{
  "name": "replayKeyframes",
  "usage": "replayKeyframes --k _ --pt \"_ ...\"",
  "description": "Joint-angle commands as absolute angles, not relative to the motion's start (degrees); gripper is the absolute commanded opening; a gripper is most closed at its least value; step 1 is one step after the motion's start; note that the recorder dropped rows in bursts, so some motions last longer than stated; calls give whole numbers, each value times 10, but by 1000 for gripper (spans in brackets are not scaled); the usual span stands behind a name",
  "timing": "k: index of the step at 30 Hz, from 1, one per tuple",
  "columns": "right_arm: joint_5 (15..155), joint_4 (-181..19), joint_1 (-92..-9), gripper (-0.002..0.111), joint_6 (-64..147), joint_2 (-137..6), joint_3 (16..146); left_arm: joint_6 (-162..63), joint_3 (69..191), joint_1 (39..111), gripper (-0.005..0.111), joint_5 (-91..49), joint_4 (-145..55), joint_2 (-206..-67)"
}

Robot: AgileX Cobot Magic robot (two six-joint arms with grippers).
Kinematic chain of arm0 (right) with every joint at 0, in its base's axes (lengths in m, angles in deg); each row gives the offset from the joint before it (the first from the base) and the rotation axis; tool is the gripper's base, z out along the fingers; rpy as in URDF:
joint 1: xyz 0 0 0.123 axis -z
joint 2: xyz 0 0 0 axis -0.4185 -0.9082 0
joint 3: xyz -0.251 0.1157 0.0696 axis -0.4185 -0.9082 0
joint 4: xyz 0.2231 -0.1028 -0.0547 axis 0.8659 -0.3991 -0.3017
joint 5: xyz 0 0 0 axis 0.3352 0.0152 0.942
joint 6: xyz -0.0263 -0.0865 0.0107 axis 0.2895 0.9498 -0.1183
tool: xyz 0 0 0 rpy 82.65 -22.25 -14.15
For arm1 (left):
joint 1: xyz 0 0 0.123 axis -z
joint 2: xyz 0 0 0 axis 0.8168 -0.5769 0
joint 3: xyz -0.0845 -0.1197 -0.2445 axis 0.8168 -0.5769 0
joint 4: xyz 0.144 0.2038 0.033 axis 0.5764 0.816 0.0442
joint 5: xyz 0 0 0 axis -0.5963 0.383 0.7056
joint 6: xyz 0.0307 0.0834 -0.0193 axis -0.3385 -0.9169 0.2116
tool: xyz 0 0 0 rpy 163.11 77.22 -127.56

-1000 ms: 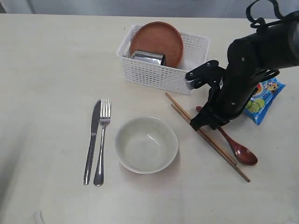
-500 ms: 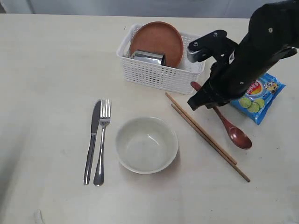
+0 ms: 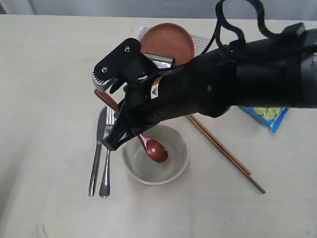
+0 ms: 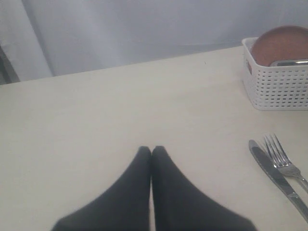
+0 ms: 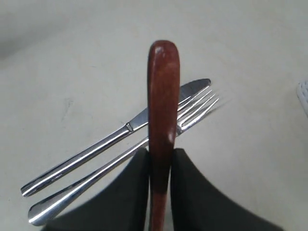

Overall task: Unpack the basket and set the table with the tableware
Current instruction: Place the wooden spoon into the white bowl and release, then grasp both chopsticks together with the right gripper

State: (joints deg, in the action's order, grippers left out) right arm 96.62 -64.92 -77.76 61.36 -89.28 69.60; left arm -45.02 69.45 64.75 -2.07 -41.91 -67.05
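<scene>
Right wrist view: spoon (image 5: pixel 162 96) within right hand (image 5: pixel 160 153)

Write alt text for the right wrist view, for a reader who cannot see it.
The right hand grips the handle of a dark red-brown spoon. Beyond it, a steel knife and fork lie side by side on the pale table.

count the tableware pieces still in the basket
2: the brown plate propped up in the basket, the steel cup in front of it; the arm covers part, so more may be hidden.
</scene>
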Motion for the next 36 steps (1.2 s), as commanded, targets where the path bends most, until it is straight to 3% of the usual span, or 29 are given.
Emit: replayKeyframes --k 1,11,14,17,19,27,32,36 --pt "969 -652 -778 0 629 -913 697 -450 693 646 0 -25 -420 -669" --pt "991 -652 -778 0 662 -916 697 -450 693 646 0 -25 -420 -669" --pt "993 -652 -778 14 662 -916 697 -450 693 646 0 -25 -420 -669" --pt "997 -652 -778 40 662 -915 698 -450 693 646 0 -25 -420 -669" --pt "1006 -652 -778 48 661 -910 705 -450 693 646 0 -25 -420 -669" --pt "1117 -653 -759 48 601 -865 776 -450 693 646 0 -25 -420 -669" --pt "1267 -717 -676 48 457 -844 820 -450 693 646 0 -25 -420 -669" --pt "1398 -724 -585 48 462 -847 812 -450 693 646 0 -25 -420 -669"
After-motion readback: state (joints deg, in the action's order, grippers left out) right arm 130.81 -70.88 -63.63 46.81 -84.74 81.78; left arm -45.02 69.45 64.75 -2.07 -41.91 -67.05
